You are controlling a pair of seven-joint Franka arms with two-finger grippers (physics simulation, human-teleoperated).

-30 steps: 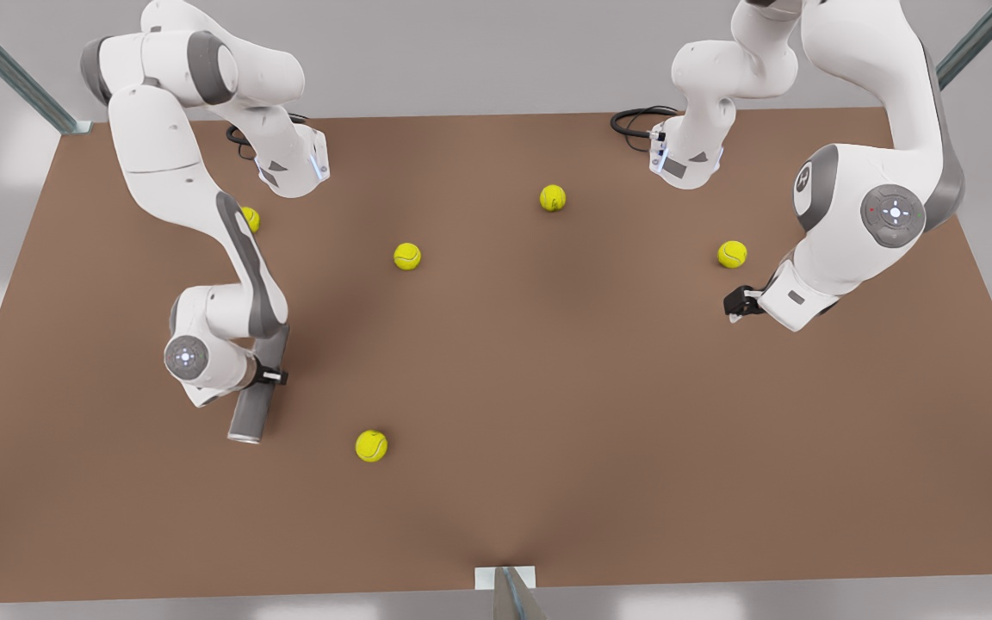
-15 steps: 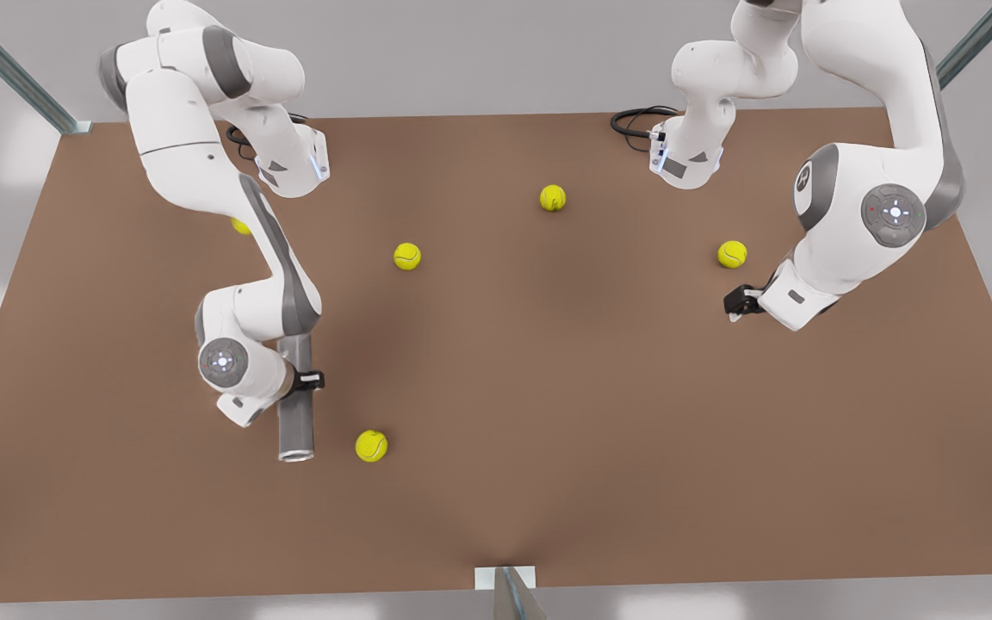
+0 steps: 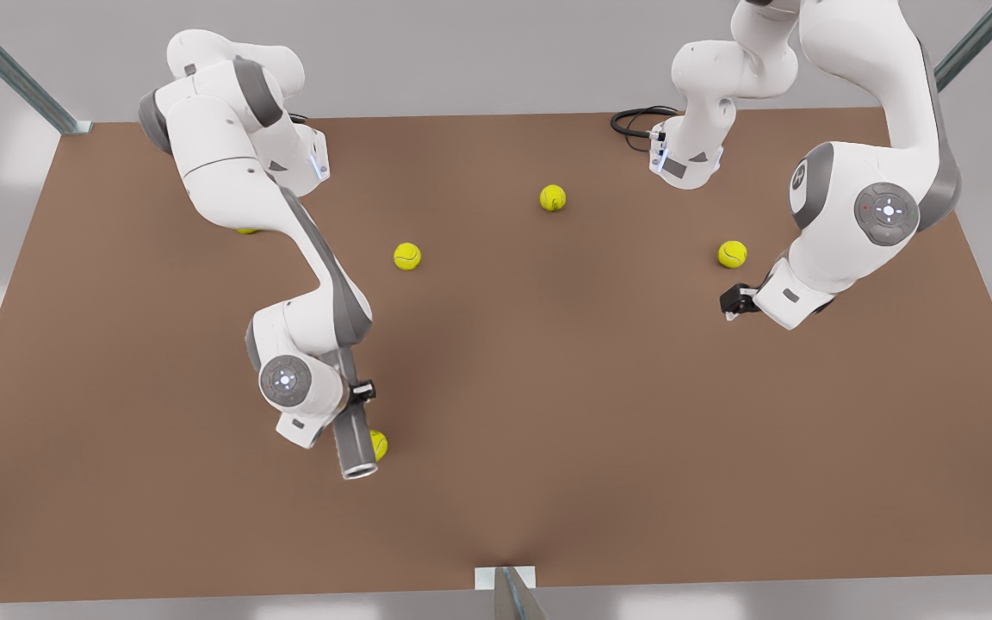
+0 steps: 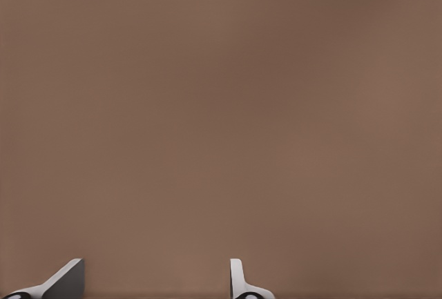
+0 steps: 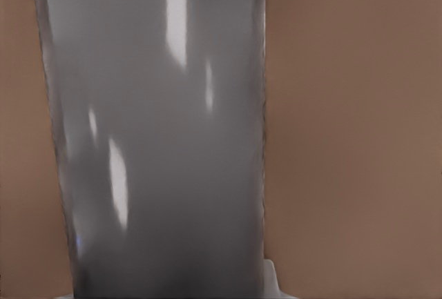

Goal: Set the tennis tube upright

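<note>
the right end effector [image 3: 356, 394] pinches the grey tennis tube [image 3: 353, 435] at about 7 o'clock on the brown counter [image 3: 548, 387], the tube tilted, beside a tennis ball [image 3: 379, 444]. the left end effector [image 3: 733, 303], spread and empty, hovers at 3 o'clock.

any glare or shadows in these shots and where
Right wrist view: pale streaks of glare run along the grey tennis tube. Front view: soft dark shadows lie on the table beside the right gripper. Left wrist view: evenly lit brown, no glare.
</note>
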